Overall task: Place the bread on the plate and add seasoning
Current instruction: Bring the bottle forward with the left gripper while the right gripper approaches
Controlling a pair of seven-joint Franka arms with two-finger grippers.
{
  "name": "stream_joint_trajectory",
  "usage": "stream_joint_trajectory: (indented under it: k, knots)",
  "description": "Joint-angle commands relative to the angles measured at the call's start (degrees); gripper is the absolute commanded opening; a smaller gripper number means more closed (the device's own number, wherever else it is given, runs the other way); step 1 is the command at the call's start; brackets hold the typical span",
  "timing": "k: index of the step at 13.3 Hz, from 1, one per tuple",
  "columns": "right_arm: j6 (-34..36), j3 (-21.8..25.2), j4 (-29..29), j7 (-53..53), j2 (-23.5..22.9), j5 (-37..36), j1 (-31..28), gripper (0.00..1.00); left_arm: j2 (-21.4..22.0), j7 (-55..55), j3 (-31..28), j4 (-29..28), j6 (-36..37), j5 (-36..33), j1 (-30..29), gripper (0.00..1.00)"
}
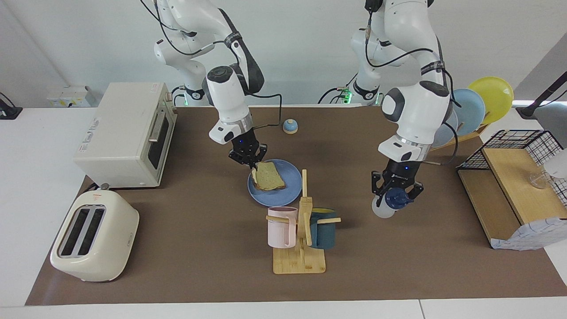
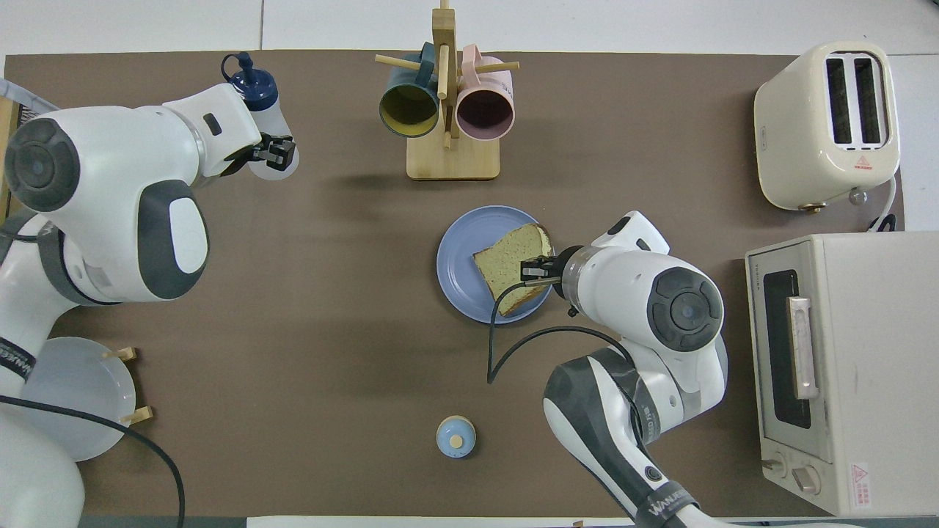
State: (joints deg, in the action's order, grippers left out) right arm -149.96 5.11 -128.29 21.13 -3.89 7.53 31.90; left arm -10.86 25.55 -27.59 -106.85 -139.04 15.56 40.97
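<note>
Step in hand: my right gripper (image 1: 254, 167) pinches bread (image 1: 268, 176) onto plate (image 1: 275, 193), release due; left gripper (image 1: 397, 193) clamps seasoning (image 1: 390, 201), carry over next

Toaster (image 1: 94, 237), oven (image 1: 126, 135), mug rack (image 1: 301, 230), bell (image 1: 290, 126), plate rack (image 1: 480, 108)
</note>
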Motion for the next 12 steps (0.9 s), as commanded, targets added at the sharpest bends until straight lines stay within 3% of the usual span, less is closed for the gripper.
stream_joint_trajectory:
  k: [1,2,6,10,11,12]
  knots:
    - [-0.95,-0.45,-1.45,-1.33,1.79,0.91,-0.61,0.68,9.33,7.28,0.08,-2.93,12.06,-5.17,1.13,0.00]
    - [-0.17,-0.45,0.13,-3.61,1.35,0.91,-1.05,1.00,11.97,12.11,0.34,-3.01,17.60,-5.27,1.13,0.00]
    - [1.07,-0.36,2.07,-4.86,1.34,0.82,-3.42,1.00,17.79,21.45,1.57,-3.63,29.85,-9.03,3.23,0.00]
    - [3.36,-0.36,2.86,-4.78,2.49,0.82,-2.99,1.00,24.29,22.17,6.75,-12.84,30.05,-11.69,4.56,0.00]
    - [3.88,-0.97,5.13,-4.87,3.71,0.82,-2.46,1.00,25.78,25.31,8.50,-15.30,30.05,-11.69,4.56,0.00]
    - [9.02,-1.85,9.42,-4.87,3.37,1.17,-2.46,1.00,26.75,25.51,8.95,-16.80,30.05,-11.69,4.56,0.00]
